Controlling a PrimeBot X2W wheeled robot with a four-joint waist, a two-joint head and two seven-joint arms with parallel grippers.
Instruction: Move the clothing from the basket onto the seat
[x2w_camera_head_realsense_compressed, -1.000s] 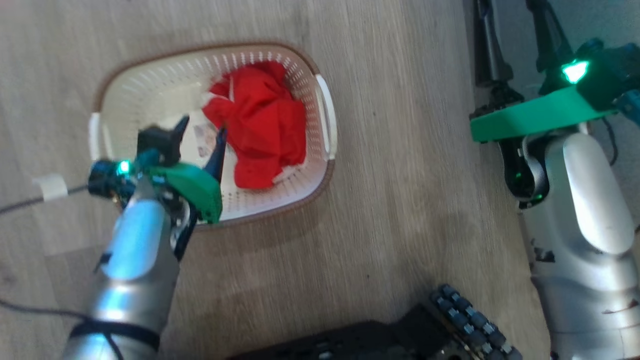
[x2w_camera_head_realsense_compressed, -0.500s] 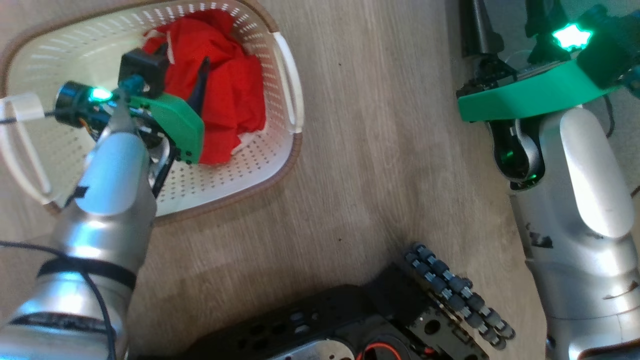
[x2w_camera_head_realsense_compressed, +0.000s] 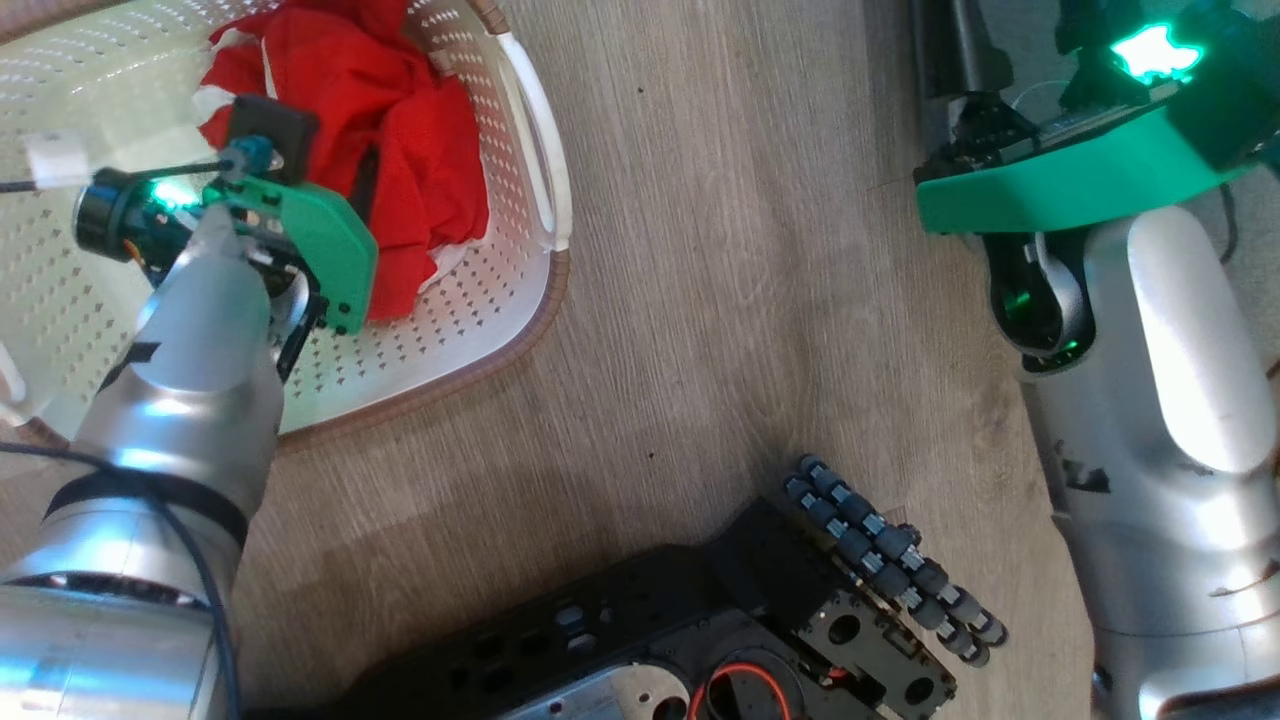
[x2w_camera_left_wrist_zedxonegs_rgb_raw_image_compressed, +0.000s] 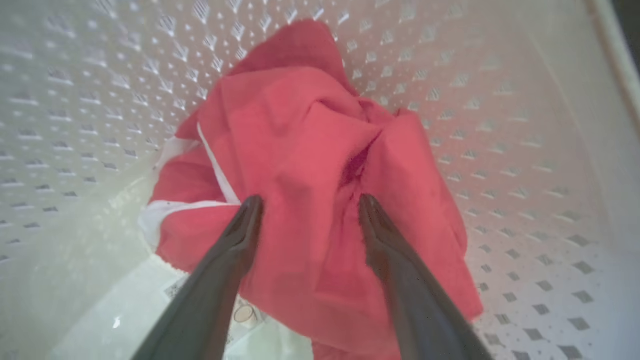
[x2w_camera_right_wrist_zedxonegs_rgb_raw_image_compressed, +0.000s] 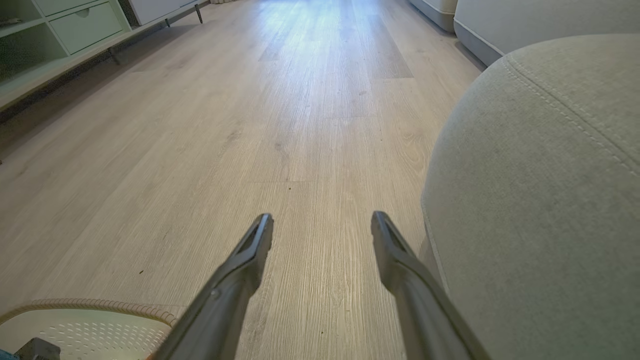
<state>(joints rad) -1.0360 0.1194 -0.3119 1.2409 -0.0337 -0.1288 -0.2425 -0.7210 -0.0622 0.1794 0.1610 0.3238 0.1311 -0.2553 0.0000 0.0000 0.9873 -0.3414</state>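
Reaching forward and down into the basket (x2w_camera_head_realsense_compressed: 480, 310), the left gripper (x2w_camera_left_wrist_zedxonegs_rgb_raw_image_compressed: 310, 200) holds its jaws apart over the red clothing (x2w_camera_left_wrist_zedxonegs_rgb_raw_image_compressed: 300, 150) heaped by the basket's right-hand wall, while the right gripper (x2w_camera_right_wrist_zedxonegs_rgb_raw_image_compressed: 322, 217), jaws also apart, points low along the floor (x2w_camera_right_wrist_zedxonegs_rgb_raw_image_compressed: 250, 125) beside the seat (x2w_camera_right_wrist_zedxonegs_rgb_raw_image_compressed: 540, 200).

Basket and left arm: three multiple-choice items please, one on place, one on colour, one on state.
1. The clothing is: A inside the basket; B draped over its rim; C outside it.
2. The clothing is mainly: A blue; B grey; C red.
3. The left end effector is: A shut on fabric; B open; C shut, empty.
Answers: 1 A, perforated walls surround it; 2 C, bright red with white strips; 3 B, its two fingers stand apart over the fabric.
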